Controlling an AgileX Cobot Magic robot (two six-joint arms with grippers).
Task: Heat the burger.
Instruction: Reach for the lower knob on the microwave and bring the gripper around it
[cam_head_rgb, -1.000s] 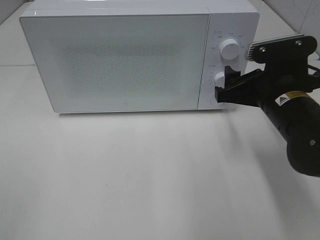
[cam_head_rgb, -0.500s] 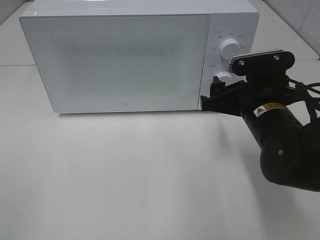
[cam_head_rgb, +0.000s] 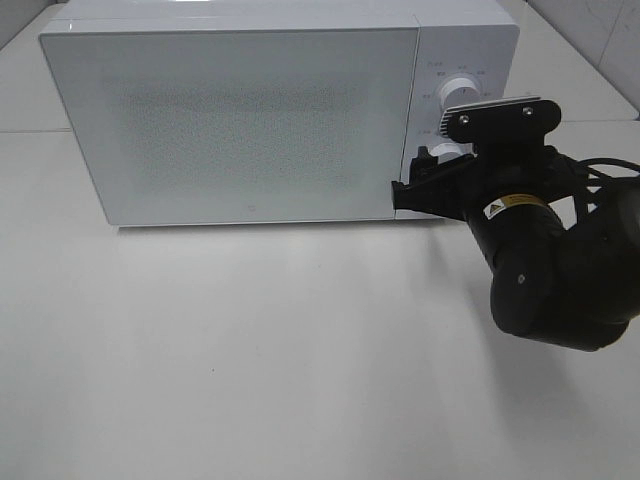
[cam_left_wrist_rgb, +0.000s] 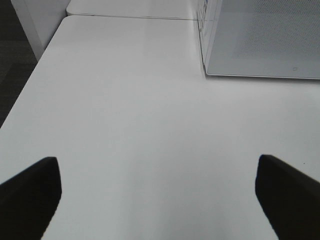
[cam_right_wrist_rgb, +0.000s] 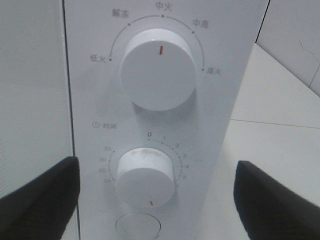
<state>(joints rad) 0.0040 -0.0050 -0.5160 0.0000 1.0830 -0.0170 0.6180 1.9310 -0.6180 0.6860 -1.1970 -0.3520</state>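
The burger is hidden from every view. The white microwave (cam_head_rgb: 240, 120) stands at the back of the table with its door closed. My right gripper (cam_head_rgb: 412, 180) hangs open just in front of the control panel, level with the lower timer knob (cam_head_rgb: 447, 150), and holds nothing. In the right wrist view its dark fingers (cam_right_wrist_rgb: 45, 195) flank the timer knob (cam_right_wrist_rgb: 146, 175), below the power knob (cam_right_wrist_rgb: 157, 70). My left gripper (cam_left_wrist_rgb: 159, 200) is open over bare tabletop, off the microwave's left front corner (cam_left_wrist_rgb: 206, 70).
A round button (cam_right_wrist_rgb: 137, 227) sits under the timer knob. The white table (cam_head_rgb: 250, 350) stretches in front of the microwave. In the left wrist view the table edge (cam_left_wrist_rgb: 30, 85) drops to a dark floor.
My right arm has swung left and slightly down, bringing the gripper from the knobs toward the door's right edge. Its jaws stayed open. The microwave has not moved.
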